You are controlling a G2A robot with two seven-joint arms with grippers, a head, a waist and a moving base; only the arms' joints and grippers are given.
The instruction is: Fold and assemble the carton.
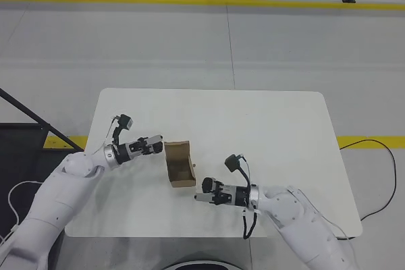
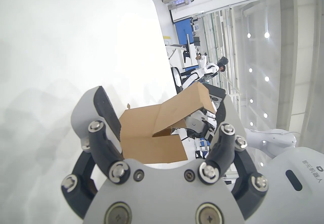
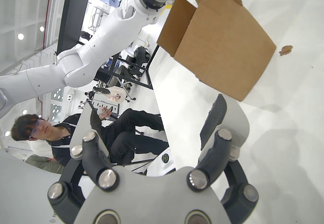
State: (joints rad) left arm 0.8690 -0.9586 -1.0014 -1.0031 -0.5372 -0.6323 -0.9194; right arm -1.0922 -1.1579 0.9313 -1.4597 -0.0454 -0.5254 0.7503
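Observation:
A brown cardboard carton (image 1: 178,162) lies partly folded on the white table (image 1: 270,121), its walls half raised and one flap (image 2: 195,98) standing up. My left gripper (image 1: 156,144) is at the carton's left side, open, with the carton's (image 2: 152,133) near edge just beyond its wide-spread fingers (image 2: 106,111). My right gripper (image 1: 200,192) is just off the carton's front right corner, open and holding nothing. In the right wrist view the carton (image 3: 222,50) sits a short way past the gripper (image 3: 155,106), with the left arm (image 3: 114,19) behind it.
A tiny cardboard scrap (image 3: 286,50) lies on the table just right of the carton. The table's front edge runs close behind the right gripper. Bare tabletop stretches across the back and right.

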